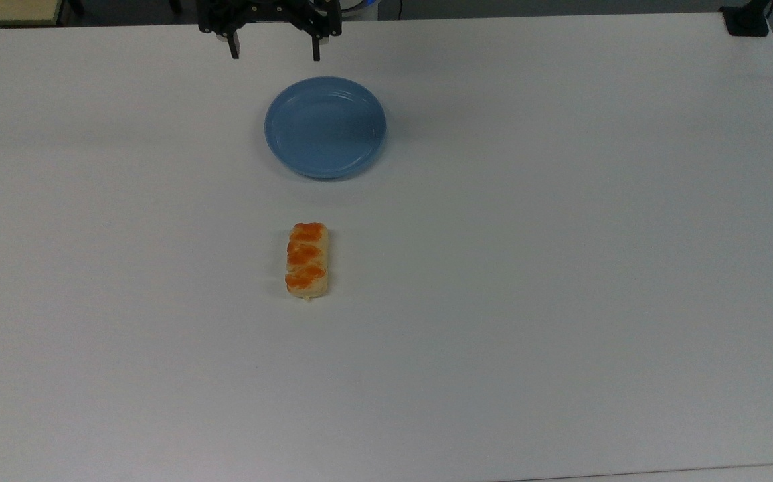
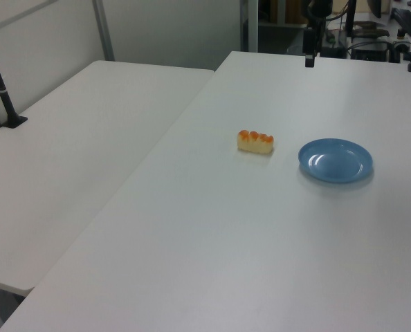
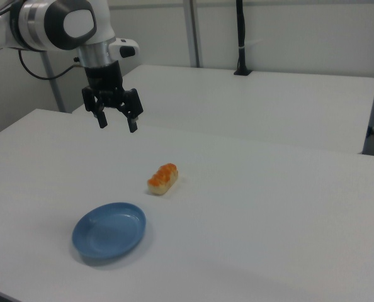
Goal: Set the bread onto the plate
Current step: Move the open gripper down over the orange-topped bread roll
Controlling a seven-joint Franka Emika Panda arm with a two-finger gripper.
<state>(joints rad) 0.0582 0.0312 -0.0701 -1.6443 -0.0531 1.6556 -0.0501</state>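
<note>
Bread (image 1: pixel 307 259) lies flat on the white desk (image 1: pixel 560 268), well apart from the plate (image 1: pixel 325 127). Above the desk, the arm (image 3: pixel 61 25) points its jaws (image 3: pixel 116 121) down, spread wide, gripping nothing. Nothing sits on the blue plate.

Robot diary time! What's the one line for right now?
pincer: open, in the air, holding nothing | bread: on table, apart from plate | plate: empty | step: not yet grabbed

In the top view, the bread (image 1: pixel 306 260) lies below the plate (image 1: pixel 325 127), apart, on the table (image 1: pixel 560 268).
</note>
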